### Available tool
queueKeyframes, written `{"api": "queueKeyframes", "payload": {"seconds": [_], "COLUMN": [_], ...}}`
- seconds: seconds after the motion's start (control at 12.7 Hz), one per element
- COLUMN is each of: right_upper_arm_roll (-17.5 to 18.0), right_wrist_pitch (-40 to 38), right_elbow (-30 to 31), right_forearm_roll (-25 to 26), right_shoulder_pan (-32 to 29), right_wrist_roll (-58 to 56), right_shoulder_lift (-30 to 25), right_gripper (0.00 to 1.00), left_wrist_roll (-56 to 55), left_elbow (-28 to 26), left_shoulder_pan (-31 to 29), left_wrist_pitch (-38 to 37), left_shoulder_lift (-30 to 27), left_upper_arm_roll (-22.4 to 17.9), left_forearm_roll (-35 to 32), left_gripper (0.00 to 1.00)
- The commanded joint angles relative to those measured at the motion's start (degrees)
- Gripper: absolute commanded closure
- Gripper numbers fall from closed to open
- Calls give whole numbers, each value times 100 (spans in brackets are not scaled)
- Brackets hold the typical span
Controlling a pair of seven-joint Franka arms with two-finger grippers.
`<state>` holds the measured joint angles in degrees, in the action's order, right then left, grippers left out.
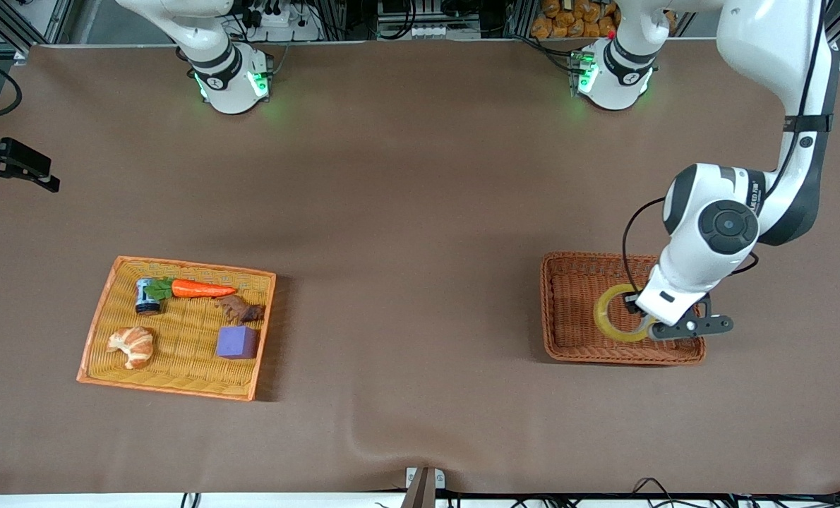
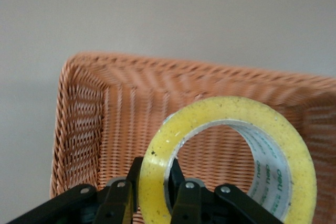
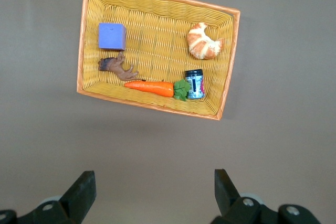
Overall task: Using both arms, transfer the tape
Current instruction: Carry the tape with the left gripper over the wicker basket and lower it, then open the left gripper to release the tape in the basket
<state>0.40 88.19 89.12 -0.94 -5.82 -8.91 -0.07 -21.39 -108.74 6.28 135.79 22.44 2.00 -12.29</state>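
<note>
one left claw point(image 2: 152, 195) pinching tape point(image 2: 231, 153) rim in brown basket point(image 1: 568, 310) | right claw point(image 3: 152, 195) wide, waiting

Yellow basket point(image 1: 102, 331) holding carrot point(image 1: 201, 288), croissant point(image 1: 132, 345), purple cube point(image 1: 236, 342), can point(image 1: 146, 295)

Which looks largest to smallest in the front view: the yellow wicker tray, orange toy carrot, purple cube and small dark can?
1. Yellow wicker tray, by far the largest.
2. Orange toy carrot, longest of the items in it.
3. Purple cube.
4. Small dark can, slightly smaller than the cube, though close.
</note>
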Motion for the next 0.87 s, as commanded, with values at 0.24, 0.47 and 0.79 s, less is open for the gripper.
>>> {"api": "queueKeyframes", "payload": {"seconds": [0.24, 0.47, 0.79], "right_upper_arm_roll": [92, 83, 57], "right_wrist_pitch": [-65, -143, -460], "right_elbow": [140, 97, -61], "right_forearm_roll": [111, 111, 111], "right_shoulder_pan": [-130, -147, -235], "right_wrist_roll": [504, 513, 504], "right_shoulder_lift": [-134, -116, -99], "right_gripper": [0, 0, 0], "left_wrist_roll": [363, 381, 372], "left_elbow": [-1449, -1300, -407], "left_shoulder_pan": [-699, -760, -760], "left_wrist_pitch": [1652, 1600, -422], "left_shoulder_lift": [-170, -607, -1697], "left_upper_arm_roll": [108, 117, 397], "left_forearm_roll": [-99, -99, 68], "left_gripper": [65, 0, 0]}}
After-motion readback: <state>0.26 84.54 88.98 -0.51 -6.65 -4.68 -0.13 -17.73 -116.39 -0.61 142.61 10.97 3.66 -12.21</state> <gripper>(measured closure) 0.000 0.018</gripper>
